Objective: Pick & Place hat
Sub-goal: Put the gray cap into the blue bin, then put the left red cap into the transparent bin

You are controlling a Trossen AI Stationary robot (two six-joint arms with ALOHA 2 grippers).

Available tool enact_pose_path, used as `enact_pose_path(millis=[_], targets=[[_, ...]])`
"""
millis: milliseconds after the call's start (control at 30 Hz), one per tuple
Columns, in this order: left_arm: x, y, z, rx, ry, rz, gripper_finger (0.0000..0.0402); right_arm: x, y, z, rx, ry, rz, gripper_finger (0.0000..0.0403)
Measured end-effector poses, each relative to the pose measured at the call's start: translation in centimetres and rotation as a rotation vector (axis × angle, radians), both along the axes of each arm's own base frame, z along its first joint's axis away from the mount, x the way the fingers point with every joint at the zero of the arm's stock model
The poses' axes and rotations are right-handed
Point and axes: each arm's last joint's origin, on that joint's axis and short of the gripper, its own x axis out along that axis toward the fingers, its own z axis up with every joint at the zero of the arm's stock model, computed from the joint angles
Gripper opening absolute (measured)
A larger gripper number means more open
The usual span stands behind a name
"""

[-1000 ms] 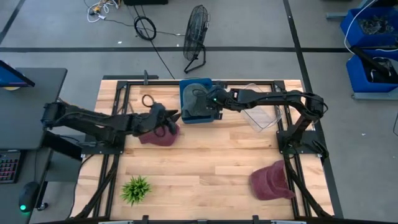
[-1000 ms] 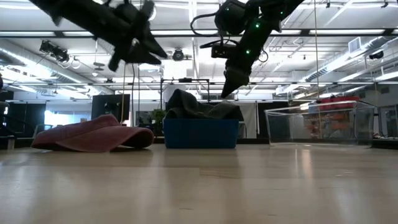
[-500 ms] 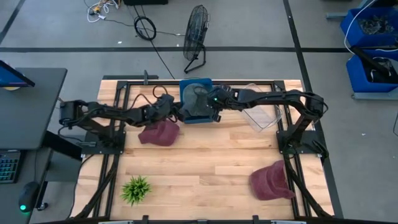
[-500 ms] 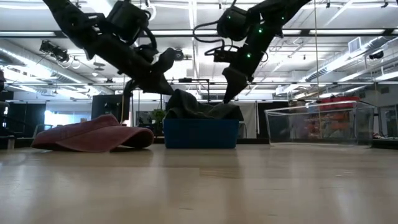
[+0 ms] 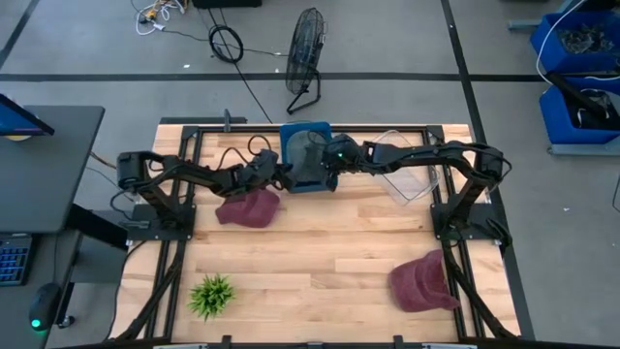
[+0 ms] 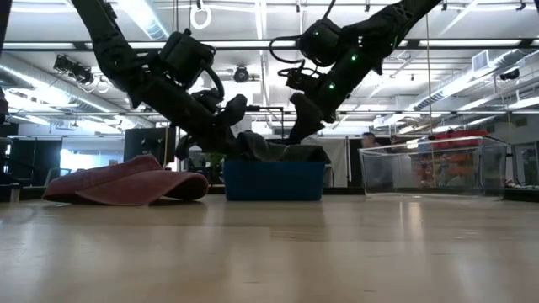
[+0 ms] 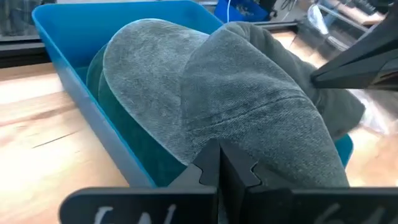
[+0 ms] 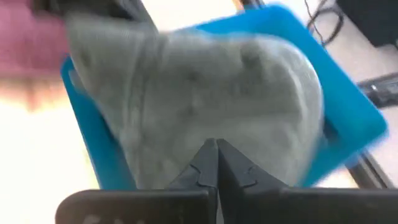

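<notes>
A grey hat (image 5: 308,153) lies crumpled in a blue bin (image 5: 291,131) at the table's far middle, bulging above the rim (image 6: 271,178). My left gripper (image 5: 283,176) is shut at the bin's left near corner, its tips (image 7: 218,149) over the hat's crown (image 7: 249,93). My right gripper (image 5: 327,163) is shut too, slanting down from the right onto the hat's top (image 8: 205,93). A maroon hat (image 5: 248,206) lies flat on the table just left of the bin. A second maroon hat (image 5: 423,281) lies at the near right. My left gripper's shut fingertips (image 6: 238,135) slant down from the table's left at the grey hat's left side; I cannot tell whether they touch the cloth. My right gripper's shut fingertips (image 6: 295,135) reach the hat's top from the right; touching or just above it, I cannot tell.
A clear plastic container (image 5: 407,174) stands right of the bin, under the right arm. A small green plant (image 5: 211,294) sits at the near left. Black frame rails run along the table's left, right and far edges.
Both grippers have shut in the air with nothing between their fingers. My left gripper has left the maroon hat, gone toward the table's right and far edge, and come down at the bin. My right gripper has dropped a little onto the grey hat.
</notes>
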Motion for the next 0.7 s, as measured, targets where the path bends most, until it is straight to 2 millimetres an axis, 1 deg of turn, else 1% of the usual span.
enact_pose_path(millis=[100, 200, 267, 333, 433, 500, 633, 700], targets=[[0.2, 0.0, -0.2, -0.004, -0.013, -0.007, 0.0003, 0.4, 0.0, -0.6, 0.032, -0.018, 0.017, 0.0001], [0.0, 0.2, -0.6, -0.027, 0.015, 0.009, 0.0003, 0.6, -0.1, -1.1, 0.02, -0.007, 0.035, 0.0001], [-0.1, 0.2, -0.8, -0.027, 0.036, 0.012, 0.0003, 0.6, -0.1, -1.2, 0.013, 0.001, 0.042, 0.0001], [-0.1, 0.0, -0.5, -0.02, 0.023, 0.006, 0.0003, 0.5, -0.1, -0.9, 0.012, 0.0, 0.041, 0.0], [0.0, -0.5, 0.9, 0.031, -0.025, -0.018, 0.0002, 0.0, 0.1, 0.2, 0.006, -0.011, 0.038, 0.0], [-0.2, -0.9, 2.4, 0.076, -0.05, -0.025, 0.0003, -0.5, 0.2, 1.0, 0.0, -0.011, 0.034, 0.0], [-1.2, -2.1, 5.4, 0.172, -0.079, -0.017, 0.0003, -1.6, 0.6, 2.9, -0.019, -0.014, 0.052, 0.0], [-1.8, -2.8, 6.9, 0.186, -0.107, -0.029, 0.0003, -2.3, 0.8, 4.1, -0.033, -0.028, 0.059, 0.0]])
